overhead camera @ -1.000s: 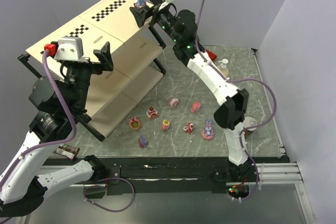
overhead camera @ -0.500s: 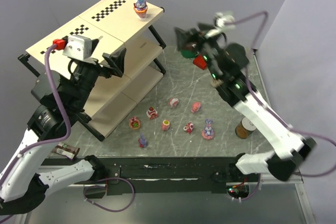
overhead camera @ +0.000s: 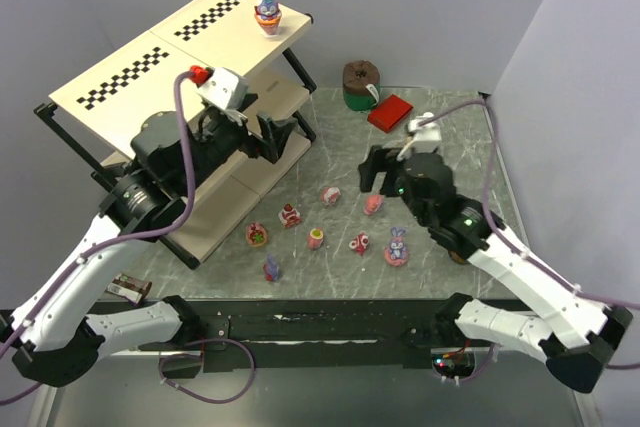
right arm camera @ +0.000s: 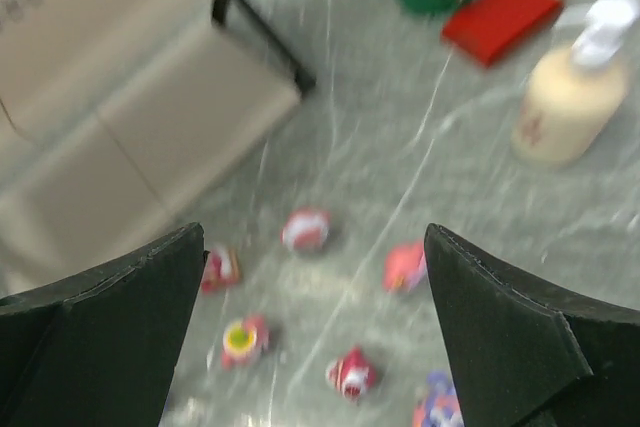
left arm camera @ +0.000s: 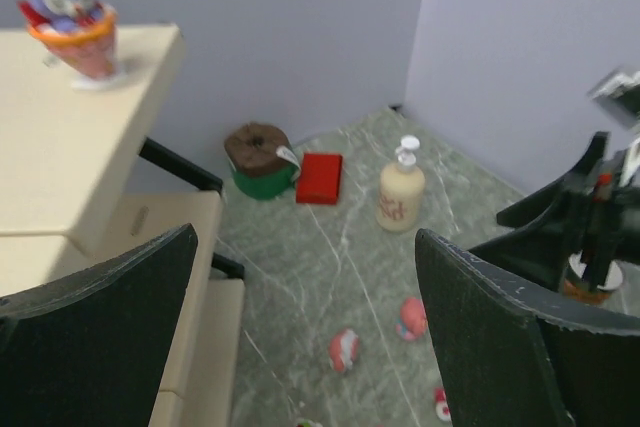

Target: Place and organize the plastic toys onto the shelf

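Your right gripper point(overhead camera: 378, 175), fingers spread wide and empty like your left gripper point(overhead camera: 278, 135), has left a bunny point(overhead camera: 267, 9) atop the shelf point(overhead camera: 150, 57) and now hangs over eight waiting toys point(overhead camera: 373, 204).

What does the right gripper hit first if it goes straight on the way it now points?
Probably the round pink toy on the table, or bare tabletop just beside it. The open right gripper aims down at that spot, and nothing stands in the way. Depth is hard to judge.
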Robot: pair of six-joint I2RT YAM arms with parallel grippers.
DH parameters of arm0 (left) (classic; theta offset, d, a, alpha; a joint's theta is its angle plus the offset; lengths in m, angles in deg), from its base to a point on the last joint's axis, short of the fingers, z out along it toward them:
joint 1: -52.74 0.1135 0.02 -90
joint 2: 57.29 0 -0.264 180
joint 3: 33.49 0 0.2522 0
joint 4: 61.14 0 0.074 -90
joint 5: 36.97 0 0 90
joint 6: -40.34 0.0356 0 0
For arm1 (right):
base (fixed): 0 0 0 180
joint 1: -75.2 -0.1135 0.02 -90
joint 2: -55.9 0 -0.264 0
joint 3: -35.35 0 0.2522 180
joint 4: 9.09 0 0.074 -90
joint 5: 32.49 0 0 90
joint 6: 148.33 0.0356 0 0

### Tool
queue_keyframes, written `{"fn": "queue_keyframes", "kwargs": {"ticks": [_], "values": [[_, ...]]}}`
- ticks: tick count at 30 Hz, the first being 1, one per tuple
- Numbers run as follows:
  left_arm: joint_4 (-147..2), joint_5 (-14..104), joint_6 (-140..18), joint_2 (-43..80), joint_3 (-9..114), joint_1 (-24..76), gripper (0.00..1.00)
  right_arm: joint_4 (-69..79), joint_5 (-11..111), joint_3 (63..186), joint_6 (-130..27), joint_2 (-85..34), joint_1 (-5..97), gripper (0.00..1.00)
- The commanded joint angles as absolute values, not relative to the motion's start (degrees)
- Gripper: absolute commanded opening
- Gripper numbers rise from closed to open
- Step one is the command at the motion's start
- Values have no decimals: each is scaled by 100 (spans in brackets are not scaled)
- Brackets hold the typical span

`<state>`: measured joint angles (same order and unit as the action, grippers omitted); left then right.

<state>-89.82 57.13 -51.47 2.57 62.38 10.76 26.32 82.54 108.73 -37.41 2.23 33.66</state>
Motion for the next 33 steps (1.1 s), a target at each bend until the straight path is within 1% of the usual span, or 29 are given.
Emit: {"fn": "queue_keyframes", "kwargs": {"ticks": [1,5,6,9,10,12,17,20,22,23,24,26,28,30,33], "values": [[-9064,5531,-5537,151,6211,1064,96,2807,7317,10494,-3380,-228,2986,96],[-9037,5768,-5669,-139,6008,1064,96,1937,6422,10229,-4057,-1018,2257,96],[-9081,5934,-5687,-191,6051,1064,96,1457,6193,10177,-4389,-1141,1968,96],[-9134,6137,-5714,-323,6069,1064,96,445,5322,9790,-5057,-1520,1580,97],[-9134,6147,-5722,-350,6052,1064,96,119,4894,9624,-5121,-1677,1483,98],[-9169,6173,-5722,-447,6025,1064,96,-199,4444,9544,-5279,-1880,1456,98],[-9468,6112,-5915,-473,6087,1064,96,-666,3669,9666,-5350,-2592,1420,95],[-9582,6085,-6065,-534,6078,1064,96,-842,3641,9772,-5271,-2874,1298,93],[-9861,6015,-6126,-535,6113,1064,96,-842,3896,9781,-5175,-2935,1253,92],[-10011,5789,-6118,-509,6183,1064,96,-825,3983,9781,-5140,-2910,1227,91],[-10187,5682,-6109,-473,6218,1064,97,-842,4341,9755,-4991,-2875,1218,91],[-10835,5506,-6240,-377,6236,1055,99,-930,4755,9544,-4859,-2612,1227,91],[-11119,5479,-6485,-402,6131,977,98,-1061,5316,9229,-4621,-2218,1218,91],[-11191,5575,-6705,-560,5798,845,98,-1175,5635,9026,-4376,-1926,1227,92],[-11059,5584,-7319,-693,5358,372,97,-1256,6118,8578,-4121,-1425,1245,93]]}}
